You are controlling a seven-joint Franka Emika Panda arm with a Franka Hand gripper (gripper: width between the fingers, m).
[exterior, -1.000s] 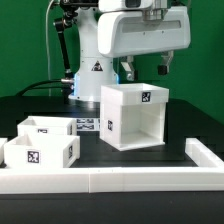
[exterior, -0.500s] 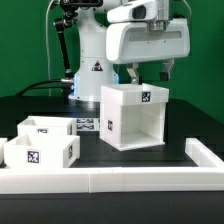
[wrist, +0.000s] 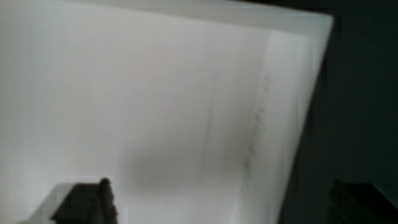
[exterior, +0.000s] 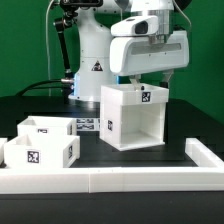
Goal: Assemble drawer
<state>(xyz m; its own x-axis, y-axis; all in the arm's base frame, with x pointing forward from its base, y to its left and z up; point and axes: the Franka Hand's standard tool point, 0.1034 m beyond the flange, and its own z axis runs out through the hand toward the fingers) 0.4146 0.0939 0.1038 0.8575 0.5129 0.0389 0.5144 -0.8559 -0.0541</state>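
End effector point(exterior: 148, 84) hangs right over the top rear of the drawer housing point(exterior: 116, 118). Jaws apart: in the wrist view both dark fingertips point(wrist: 86, 200) sit wide, with white housing point(wrist: 160, 110) panel between them and dark counter beyond it by the right fingertip. Nothing held. Can't tell from either view whether the fingers are touching the plastic or just above it.

Layout:
- Housing is upright at mid-counter point(exterior: 185, 132), shifted toward the exterior view's right edge, open front facing the near edge.
- Rear tray point(exterior: 45, 129) and front tray point(exterior: 35, 157) are one behind the other at the near corner on the exterior view's left, just inside the border wall point(exterior: 130, 181), well apart from the housing. Neither is inserted, so as I read it the task is at an early stage.
- Marker board point(exterior: 88, 125) lies flat between the trays and the housing, toward the far edge.

Risks from here:
- If the jaws don't straddle a wall, a fingertip lands on the flat top panel and pushes down. The housing would skid or rock on the counter.
- A pinch on one thin, smooth wall sits off-centre for a hollow box. It will probably pivot in the grip when lifted or dragged.
- A shove toward the far edge could run the housing onto the marker board.
- If the housing ends up rotated, its opening won't line up with the trays, and insertion could jam on the side walls.
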